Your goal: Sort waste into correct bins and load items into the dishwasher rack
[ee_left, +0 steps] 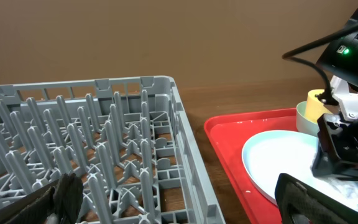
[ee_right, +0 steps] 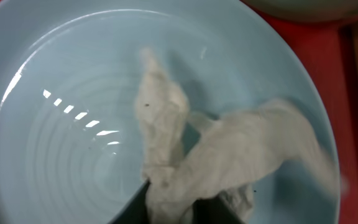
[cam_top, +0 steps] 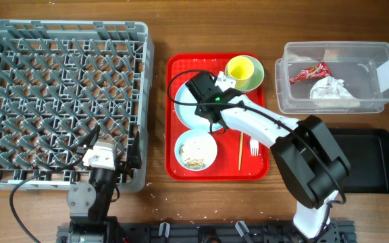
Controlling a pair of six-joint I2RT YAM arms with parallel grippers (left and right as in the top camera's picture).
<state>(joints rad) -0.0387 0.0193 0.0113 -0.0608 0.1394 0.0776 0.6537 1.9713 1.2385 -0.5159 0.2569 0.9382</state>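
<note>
My right gripper (cam_top: 204,101) hangs over the pale blue plate (cam_top: 183,113) on the red serving tray. In the right wrist view its jaws (ee_right: 173,202) are shut on a crumpled white napkin (ee_right: 185,155) that rests on the plate (ee_right: 73,124). The clear tub (cam_top: 336,44) holds a red wrapper (cam_top: 309,73) and another white napkin (cam_top: 331,89). A whitish bowl (cam_top: 196,150) contains rice-like scraps. A yellow cup (cam_top: 242,69) sits in the green bowl. My left gripper (ee_left: 179,208) stands open at the grey dishwasher rack's (cam_top: 66,25) front right corner, holding nothing.
Chopsticks (cam_top: 241,150) and a white fork (cam_top: 254,146) lie on the red tray (cam_top: 255,169) by the whitish bowl. The flat black tray (cam_top: 367,162) lies at the right front, below the tub. My right arm reaches across the red tray.
</note>
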